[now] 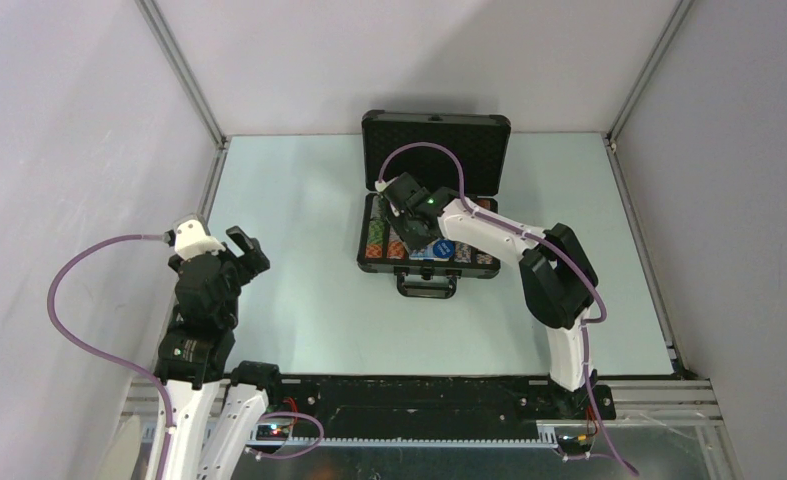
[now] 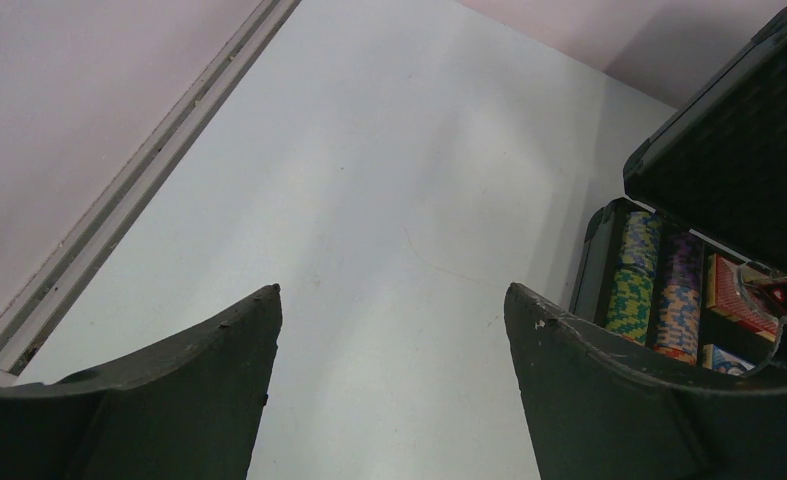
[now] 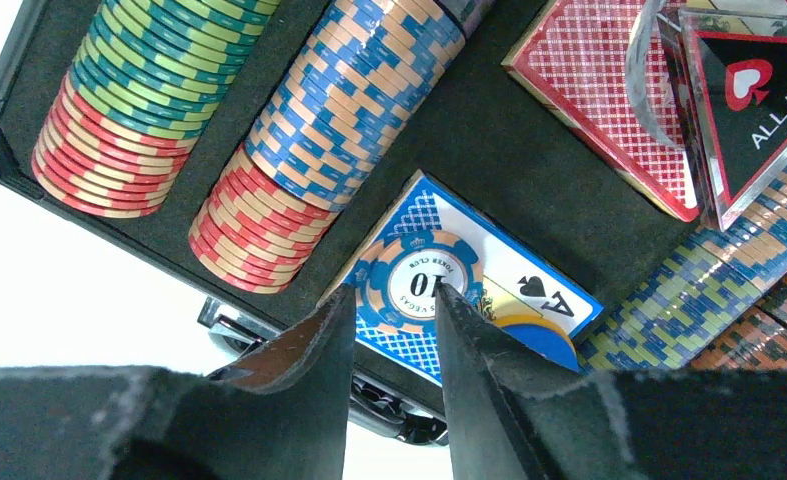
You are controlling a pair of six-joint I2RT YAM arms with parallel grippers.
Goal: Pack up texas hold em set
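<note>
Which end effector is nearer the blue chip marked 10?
Right: the right end effector sits at the chip, inside the case; left end effector is over table, to its left.

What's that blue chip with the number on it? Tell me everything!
The blue chip is round, with orange blocks around its rim and a white middle reading 10 and POKER CLUB. It looks like hard plastic. It rests on a blue card box showing an ace of spades, inside the black case. The right gripper has its fingertips at the chip, one covering its edge; whether they pinch it is unclear.
</note>
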